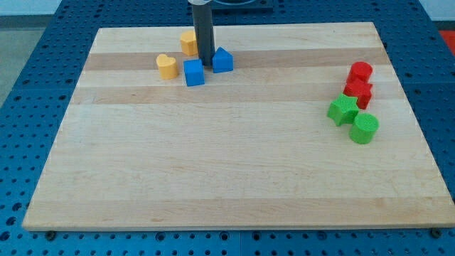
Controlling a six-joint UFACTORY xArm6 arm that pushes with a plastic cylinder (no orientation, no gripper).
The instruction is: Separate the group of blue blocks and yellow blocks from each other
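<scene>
My tip (206, 65) stands on the board near the view's top, in the middle of the blue and yellow group. A blue cube (193, 72) lies just below-left of the tip. A blue house-shaped block (222, 60) lies just to its right, almost touching the rod. A yellow hexagonal block (188, 43) sits up-left of the tip, close beside the rod. A yellow heart-shaped block (166, 66) lies to the left of the blue cube, a small gap apart.
The wooden board (213, 171) rests on a blue pegboard table. At the view's right, a red cylinder (360, 72) and a red block (359, 92) sit above a green star block (343, 109) and a green cylinder (365, 128), clustered together.
</scene>
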